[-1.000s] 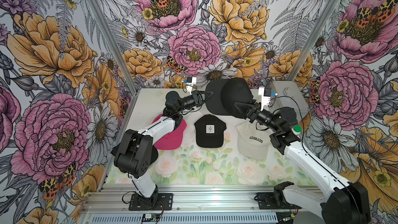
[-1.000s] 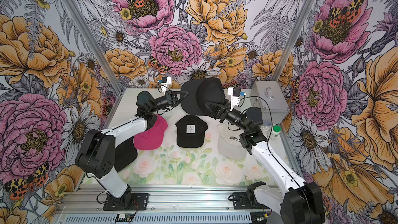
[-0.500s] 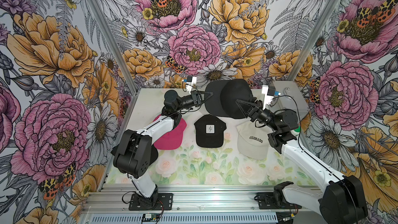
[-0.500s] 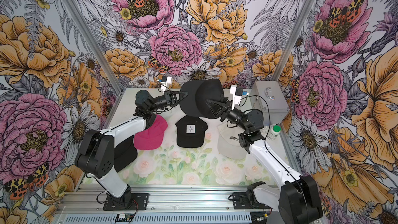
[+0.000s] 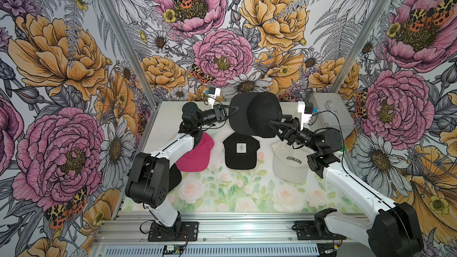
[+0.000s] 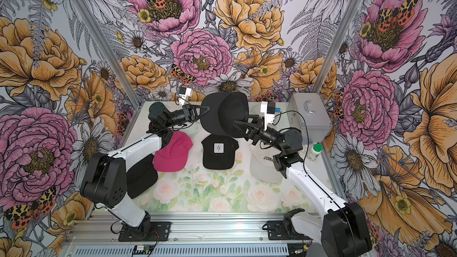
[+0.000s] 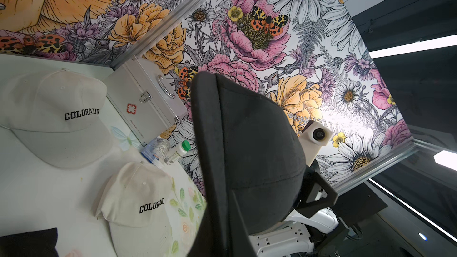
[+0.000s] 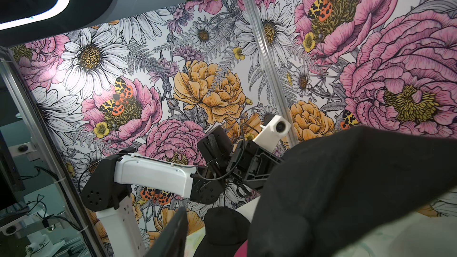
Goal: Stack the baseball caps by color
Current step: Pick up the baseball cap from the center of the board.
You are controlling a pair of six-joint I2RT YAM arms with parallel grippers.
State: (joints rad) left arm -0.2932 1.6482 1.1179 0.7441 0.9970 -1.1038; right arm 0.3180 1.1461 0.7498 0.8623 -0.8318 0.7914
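A plain black cap (image 5: 262,114) (image 6: 230,114) hangs in the air over the back of the table. My left gripper (image 5: 233,113) is shut on its brim (image 7: 217,194). My right gripper (image 5: 270,124) meets the crown from the other side. Its jaws stand apart: one finger (image 8: 173,233) is clear of the cloth (image 8: 346,181), and the other is hidden behind it. On the table lie a pink cap (image 5: 195,156), a black cap with a white patch (image 5: 241,152), a cream COLORADO cap (image 5: 289,164) and a black cap (image 6: 141,175) under my left arm. A second cream cap (image 7: 57,117) lies near the case.
A silver metal case (image 5: 331,114) stands at the back right corner. A white bottle with a green lid (image 6: 315,152) stands in front of it by the right wall. Flowered walls close in the left, back and right sides.
My right arm's wrist has shifted a little toward the front of the table, its fingertips staying at the held cap. The left arm and the cap have moved a little to the left.
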